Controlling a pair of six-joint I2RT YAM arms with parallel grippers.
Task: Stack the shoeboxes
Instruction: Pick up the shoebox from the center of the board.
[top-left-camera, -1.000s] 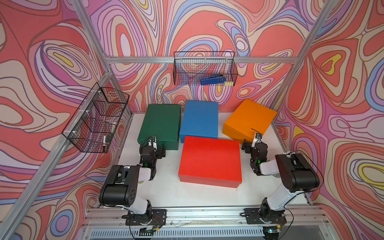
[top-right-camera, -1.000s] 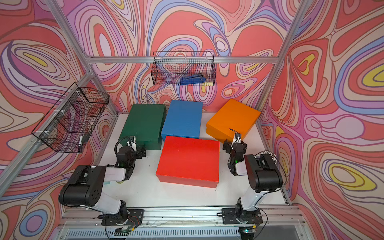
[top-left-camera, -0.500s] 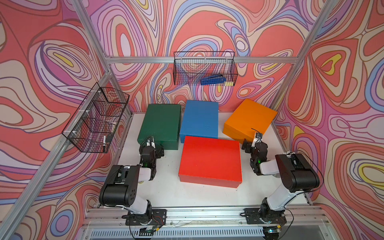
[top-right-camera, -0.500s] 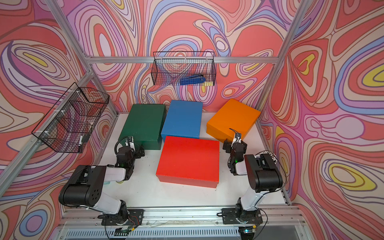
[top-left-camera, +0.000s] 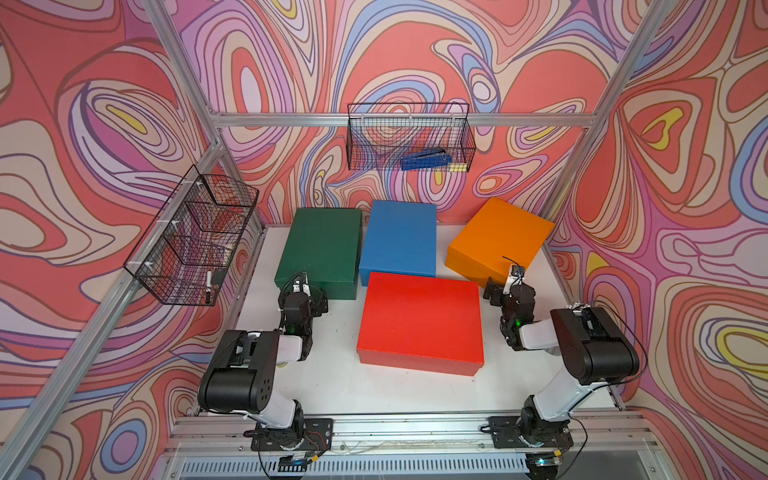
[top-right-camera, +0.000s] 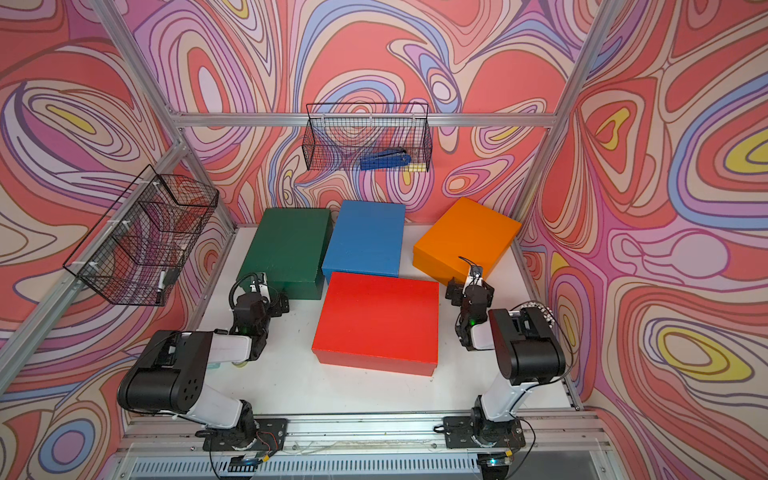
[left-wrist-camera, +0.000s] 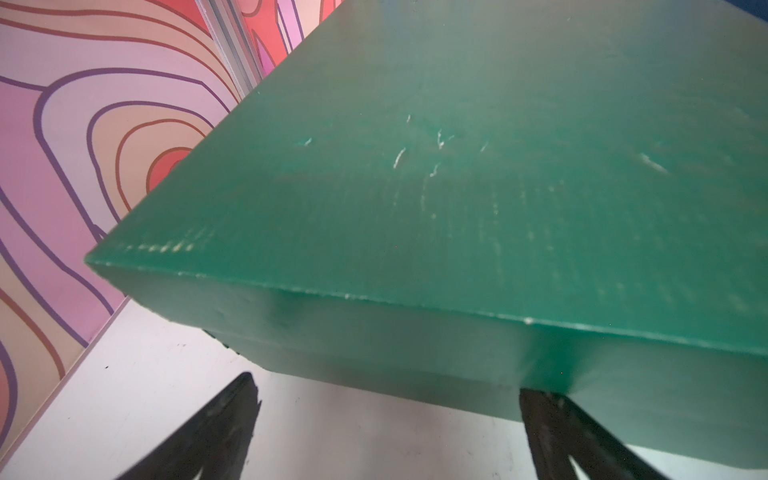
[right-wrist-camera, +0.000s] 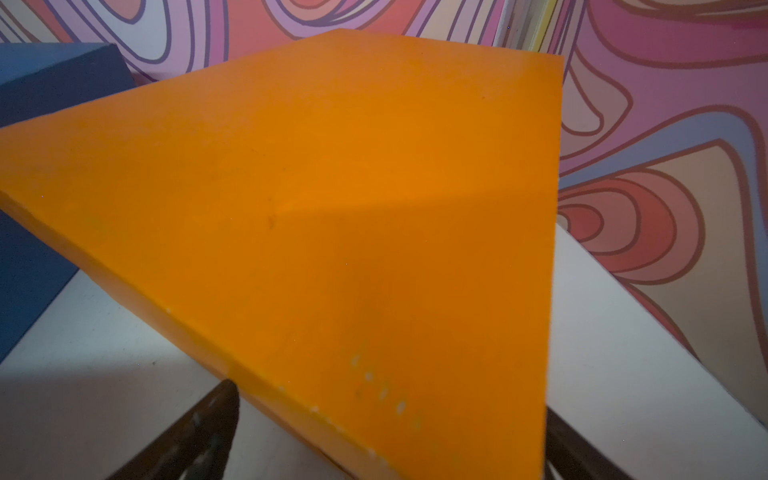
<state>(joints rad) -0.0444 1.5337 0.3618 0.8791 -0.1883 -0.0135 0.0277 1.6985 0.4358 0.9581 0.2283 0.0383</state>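
The white tabletop (top-left-camera: 332, 390) is carrying all four shoeboxes side by side, none stacked yet. The red box (top-left-camera: 419, 320) is lying at the front, in the middle. Behind it the green box (top-left-camera: 320, 245) and blue box (top-left-camera: 399, 239) are sitting close together, and the orange box (top-left-camera: 498, 237) is sitting at an angle on the right. The left claw (top-left-camera: 306, 287) is facing the green box's near end and the right claw (top-left-camera: 506, 283) the orange box's near corner. Both are gaping wide and gripping nothing, probably because such broad boxes call for spread jaws.
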